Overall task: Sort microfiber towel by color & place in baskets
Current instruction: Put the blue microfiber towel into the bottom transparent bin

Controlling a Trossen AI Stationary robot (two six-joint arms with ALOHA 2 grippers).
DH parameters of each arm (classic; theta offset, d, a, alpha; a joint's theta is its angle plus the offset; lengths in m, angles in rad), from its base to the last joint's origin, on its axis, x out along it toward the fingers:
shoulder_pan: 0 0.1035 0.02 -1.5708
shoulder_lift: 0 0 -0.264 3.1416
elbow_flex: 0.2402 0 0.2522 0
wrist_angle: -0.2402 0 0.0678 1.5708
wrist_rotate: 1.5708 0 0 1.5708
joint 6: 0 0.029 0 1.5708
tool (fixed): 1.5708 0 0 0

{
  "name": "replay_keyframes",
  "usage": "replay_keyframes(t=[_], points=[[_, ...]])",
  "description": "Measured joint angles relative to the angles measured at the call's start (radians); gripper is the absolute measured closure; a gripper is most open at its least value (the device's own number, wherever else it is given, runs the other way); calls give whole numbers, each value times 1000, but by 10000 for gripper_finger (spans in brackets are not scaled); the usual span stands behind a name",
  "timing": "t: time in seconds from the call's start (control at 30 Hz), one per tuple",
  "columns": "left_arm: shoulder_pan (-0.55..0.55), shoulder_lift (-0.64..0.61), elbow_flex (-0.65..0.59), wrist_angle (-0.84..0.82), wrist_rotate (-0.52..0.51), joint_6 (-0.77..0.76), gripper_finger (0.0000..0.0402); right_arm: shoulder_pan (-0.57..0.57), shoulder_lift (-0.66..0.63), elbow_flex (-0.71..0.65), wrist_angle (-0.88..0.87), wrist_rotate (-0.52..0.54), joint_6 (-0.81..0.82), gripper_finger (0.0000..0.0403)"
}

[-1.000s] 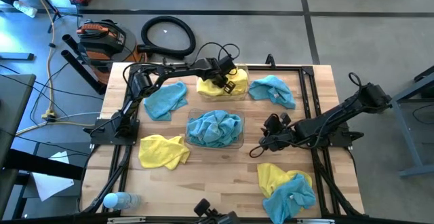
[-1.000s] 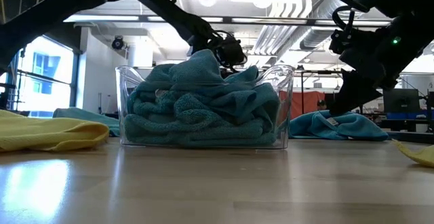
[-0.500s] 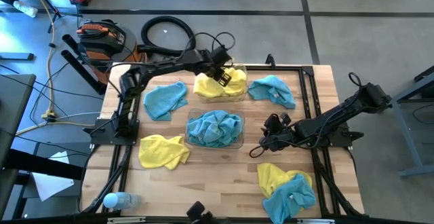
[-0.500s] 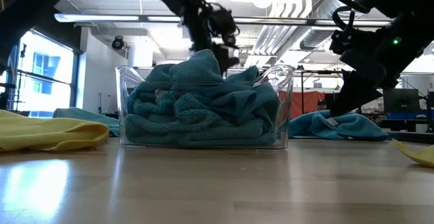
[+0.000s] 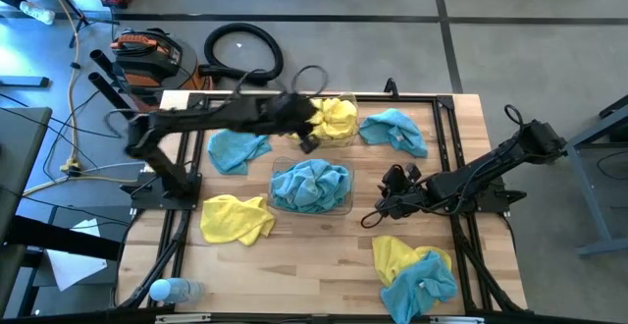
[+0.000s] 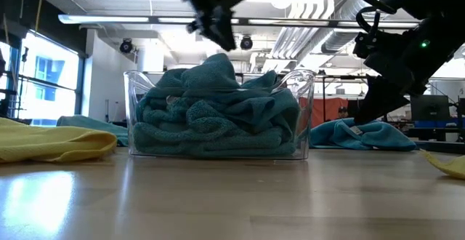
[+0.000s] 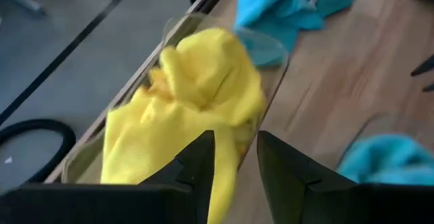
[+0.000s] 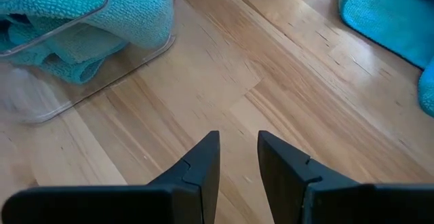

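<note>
Two clear baskets stand mid-table. The far basket (image 5: 350, 137) holds yellow towels (image 7: 196, 88). The near basket (image 6: 308, 116) is heaped with blue towels (image 5: 310, 185). My left gripper (image 7: 236, 139) hangs open and empty, high above the table beside the far basket's near left corner (image 5: 305, 137). My right gripper (image 8: 239, 139) stands open over bare wood to the right of the near basket (image 5: 381, 211). Loose on the table lie a blue towel (image 5: 238, 147), another blue towel (image 5: 394, 130), a yellow towel (image 5: 235, 216), and a yellow-and-blue heap (image 5: 414, 270).
A water bottle (image 5: 175, 290) lies at the table's near left corner. Black frame rails (image 5: 446, 128) run along the table's sides. A black hose loop (image 5: 243, 49) and an orange tool (image 5: 147, 53) lie on the floor beyond the far edge.
My left gripper has risen from the yellow towels in the far basket and drawn back toward the table's near left. The yellow towels stay in the basket.
</note>
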Motion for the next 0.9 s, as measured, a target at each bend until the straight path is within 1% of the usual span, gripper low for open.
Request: replay_keyframes(t=[0.07, 0.17, 0.27, 0.37, 0.43, 0.57, 0.67, 0.83, 0.9], points=[[-18, -104, -140, 72, 3, -22, 300, 0, 0, 0, 4, 0, 0, 309], [-53, -281, -345, 174, 47, -55, 300, 0, 0, 0, 4, 0, 0, 309], [-100, -462, -529, 254, 52, -75, 300, 0, 0, 0, 4, 0, 0, 309], [-154, -646, -684, 324, 49, -63, 300, 0, 0, 0, 8, 1, 1, 309], [-187, -760, -777, 360, 53, -62, 300, 0, 0, 0, 18, 21, 22, 309], [-231, -974, -931, 406, 35, -56, 300, -6, 0, 0, 24, 141, 86, 309], [-242, -1109, -1026, 418, 31, 3, 300, -27, 0, 0, 27, 199, 97, 309], [-243, -1266, -1140, 421, 27, 107, 300, -102, 0, 3, 56, 217, 63, 308], [-243, -1308, -1177, 424, 27, 140, 300, -145, 0, 3, 86, 205, 5, 304]])
